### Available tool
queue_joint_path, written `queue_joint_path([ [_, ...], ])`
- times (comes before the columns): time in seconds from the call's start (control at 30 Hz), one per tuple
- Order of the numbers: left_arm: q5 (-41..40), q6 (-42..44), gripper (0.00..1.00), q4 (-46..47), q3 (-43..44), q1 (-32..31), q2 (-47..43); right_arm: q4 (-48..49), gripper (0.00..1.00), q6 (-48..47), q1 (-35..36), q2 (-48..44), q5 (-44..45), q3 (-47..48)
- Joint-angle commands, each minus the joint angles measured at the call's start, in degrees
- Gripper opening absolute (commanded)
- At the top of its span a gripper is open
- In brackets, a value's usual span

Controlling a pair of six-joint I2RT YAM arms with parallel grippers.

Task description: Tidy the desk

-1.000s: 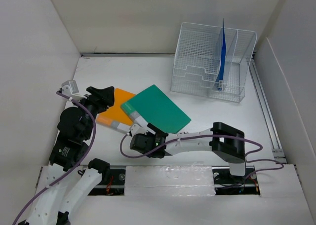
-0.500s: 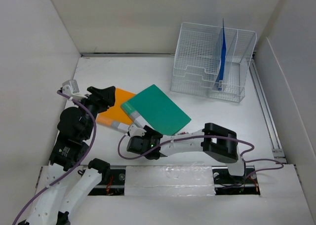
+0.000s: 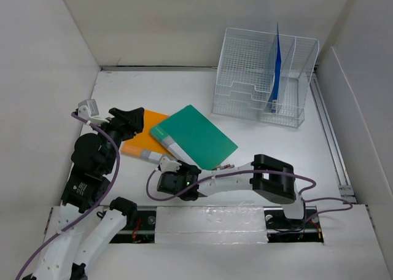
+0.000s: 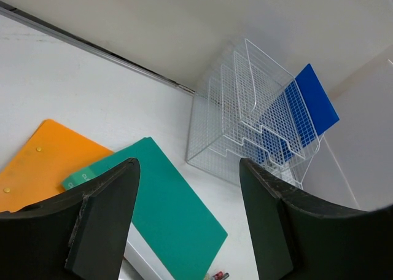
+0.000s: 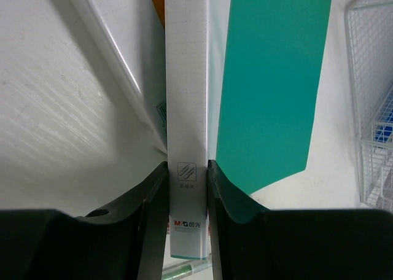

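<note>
Filed: blue folder [image 3: 277, 62] in rack [image 3: 245, 71], 1 o'clock. Pending: green folder [image 3: 199, 136], spine pinched by right gripper [image 5: 186, 175]; orange folder [image 3: 146, 134]; left gripper [image 4: 186, 169] wide, empty.

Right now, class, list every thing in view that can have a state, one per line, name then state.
green folder, closed, lying partly over the orange folder
orange folder, flat on the desk, ungripped
blue folder, upright in the wire organizer
wire organizer, standing upright
left gripper, open, holding nothing
right gripper, shut on the green folder's spine
</note>
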Motion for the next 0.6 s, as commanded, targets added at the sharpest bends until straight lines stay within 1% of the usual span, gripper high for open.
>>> queue_joint_path([
  [0.0,-0.1,0.5,0.62,1.4,0.4,-0.2,-0.4,-2.1,0.23,0.8,1.0,-4.5,0.4,2.4],
  [0.07,-0.6,0.0,0.63,1.3,0.2,-0.2,-0.4,-2.4,0.22,0.7,1.0,-6.0,-0.3,2.0],
  [0.1,-1.1,-0.3,0.66,1.1,0.0,-0.2,-0.2,-2.4,0.23,0.8,1.0,-6.2,-0.3,1.9],
  [0.13,-1.3,-0.6,0.66,0.7,0.0,-0.2,0.0,-2.1,0.22,0.8,1.0,-7.4,-0.3,1.8],
  [0.2,-2.2,-1.8,0.70,0.6,-0.8,-0.2,0.4,-1.1,0.21,0.6,1.0,-8.5,-0.3,0.8],
  [0.27,-2.1,-2.8,0.72,0.9,-1.6,-0.2,1.0,0.8,0.19,0.6,1.0,-10.6,-1.1,0.2],
  [0.3,-2.0,-3.8,0.77,0.9,-1.8,-0.2,1.7,2.2,0.18,0.6,1.0,-11.1,-1.7,-0.4],
  [0.33,-1.9,-4.4,0.77,0.9,-2.1,-0.2,2.0,3.1,0.15,0.6,1.0,-11.8,-1.7,-0.8],
  [0.4,-1.8,-6.2,0.82,0.3,-2.7,-0.2,2.6,4.6,0.10,1.1,1.0,-13.7,-1.9,-1.6],
  [0.47,-1.4,-7.3,0.82,1.0,-3.8,-0.2,2.6,5.5,0.09,2.4,1.0,-15.2,-0.5,-2.4],
  [0.57,0.0,-9.6,0.86,1.1,-5.9,-0.2,3.0,9.3,0.07,2.9,1.0,-20.2,0.4,-5.8],
])
